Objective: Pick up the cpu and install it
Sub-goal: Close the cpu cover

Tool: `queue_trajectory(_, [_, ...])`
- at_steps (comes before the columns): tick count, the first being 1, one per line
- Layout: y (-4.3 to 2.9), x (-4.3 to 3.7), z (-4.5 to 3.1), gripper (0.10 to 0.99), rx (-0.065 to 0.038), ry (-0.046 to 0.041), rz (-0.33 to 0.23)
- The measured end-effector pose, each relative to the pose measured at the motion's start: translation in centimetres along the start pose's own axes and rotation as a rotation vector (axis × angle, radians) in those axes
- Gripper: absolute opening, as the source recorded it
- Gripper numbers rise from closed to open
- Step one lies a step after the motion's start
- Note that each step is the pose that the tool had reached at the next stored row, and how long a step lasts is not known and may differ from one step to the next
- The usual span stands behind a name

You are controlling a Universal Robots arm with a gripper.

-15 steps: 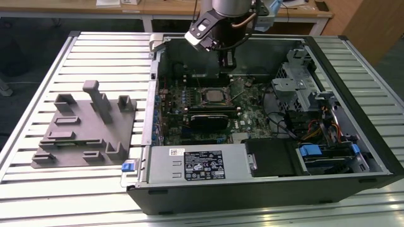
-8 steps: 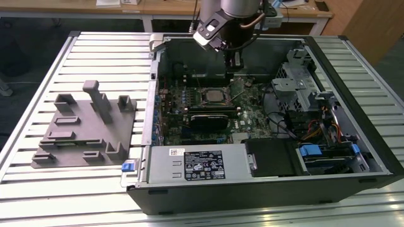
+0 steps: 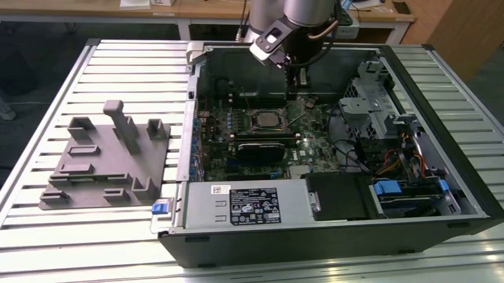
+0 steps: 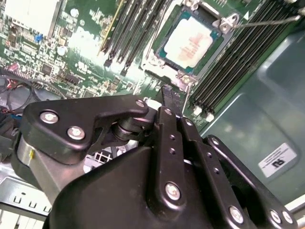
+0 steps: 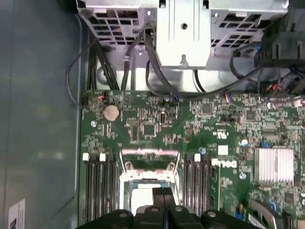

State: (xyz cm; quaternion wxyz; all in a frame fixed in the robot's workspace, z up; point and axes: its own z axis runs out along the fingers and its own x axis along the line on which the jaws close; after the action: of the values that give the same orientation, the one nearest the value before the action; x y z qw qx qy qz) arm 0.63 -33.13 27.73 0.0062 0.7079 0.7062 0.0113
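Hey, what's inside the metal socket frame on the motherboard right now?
The cpu lies flat inside the socket frame, silvery top showing. Whatever is under it is covered.

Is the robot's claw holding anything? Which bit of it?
Nothing. The gripper is shut and empty; the cpu lies in the socket.

Open from above over the cpu [image 4: 193, 40] in its socket [image 5: 125, 175]. Tight sideways though: memory slots [image 5: 97, 186] hugging both sides, black block [image 3: 264, 152] just beside, drive cage [image 3: 378, 112] further out.
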Motion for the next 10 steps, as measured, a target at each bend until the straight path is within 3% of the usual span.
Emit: queue_trajectory(10, [0.83, 0.23, 0.59, 0.106, 0.001, 0.0009, -0.028])
